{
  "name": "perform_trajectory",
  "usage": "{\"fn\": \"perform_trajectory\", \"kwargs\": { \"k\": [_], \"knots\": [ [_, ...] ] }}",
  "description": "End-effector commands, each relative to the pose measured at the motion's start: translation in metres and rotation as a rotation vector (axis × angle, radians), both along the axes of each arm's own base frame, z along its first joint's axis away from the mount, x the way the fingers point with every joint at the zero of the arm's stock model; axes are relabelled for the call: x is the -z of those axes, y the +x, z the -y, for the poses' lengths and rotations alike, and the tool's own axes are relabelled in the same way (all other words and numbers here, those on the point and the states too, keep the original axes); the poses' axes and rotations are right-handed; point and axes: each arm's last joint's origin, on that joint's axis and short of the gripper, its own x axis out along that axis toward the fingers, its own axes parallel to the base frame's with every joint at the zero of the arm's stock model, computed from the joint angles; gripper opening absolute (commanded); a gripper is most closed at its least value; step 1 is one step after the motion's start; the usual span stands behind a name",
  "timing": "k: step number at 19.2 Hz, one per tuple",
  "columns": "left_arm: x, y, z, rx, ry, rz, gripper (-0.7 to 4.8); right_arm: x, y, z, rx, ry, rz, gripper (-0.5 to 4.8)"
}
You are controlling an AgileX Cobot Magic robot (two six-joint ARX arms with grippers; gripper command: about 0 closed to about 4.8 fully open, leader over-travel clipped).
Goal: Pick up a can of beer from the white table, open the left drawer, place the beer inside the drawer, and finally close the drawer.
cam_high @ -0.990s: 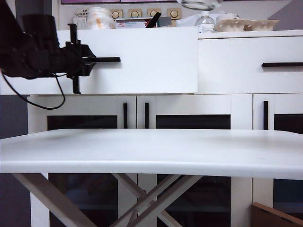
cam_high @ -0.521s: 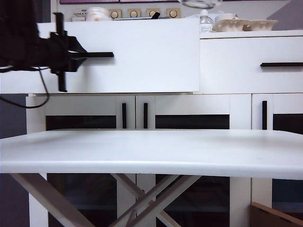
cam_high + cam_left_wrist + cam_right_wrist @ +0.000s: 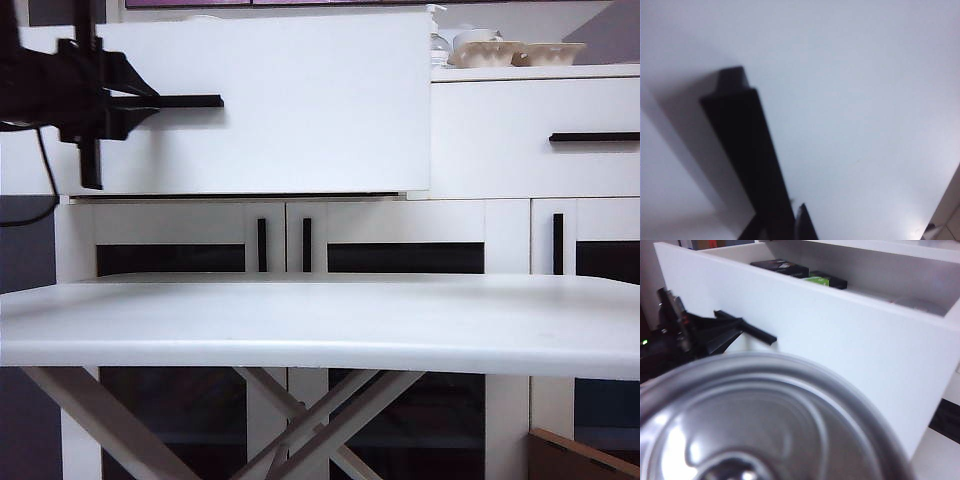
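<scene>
Step in hand: opening the left drawer, a wide white flat-front drawer that stands pulled out from the white cabinet. The left gripper is around the middle of the slim black bar handle, jaws closed together on it; the left wrist view shows the bar close up against the white front.

The silver aluminium can of beer is off the white tabletop, filling the right wrist view. The right gripper itself is hidden behind the can; its jaws appear to stand wide around the can, judged from how the can sits fixed under the camera. The can hangs outside the drawer front, well away from the handle.

Next move, as judged: lift the can over the front edge and lower it inside, with the left gripper clear of its path.

Inside the drawer lie a flat black box and a green packet; free floor beside them looks sufficient. The twin drawer on the right is shut.
</scene>
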Motion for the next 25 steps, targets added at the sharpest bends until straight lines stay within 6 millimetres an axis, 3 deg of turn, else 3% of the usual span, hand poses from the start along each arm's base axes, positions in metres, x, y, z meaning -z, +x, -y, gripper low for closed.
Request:
{"fn": "perform_trajectory", "kwargs": {
  "k": [1,12,25],
  "knots": [
    [-0.002,-0.015,-0.006,-0.051,0.025,0.036,-0.06,-0.014,-0.001,0.002,0.022,0.06,0.075,1.44],
    [0.005,-0.079,-0.018,-0.048,0.031,0.012,-0.06,-0.023,-0.002,0.003,0.028,0.087,0.139,1.44],
    [0.003,-0.108,-0.022,-0.002,0.055,-0.023,-0.06,-0.027,0.0,0.005,0.039,0.119,0.172,1.44]
  ]
}}
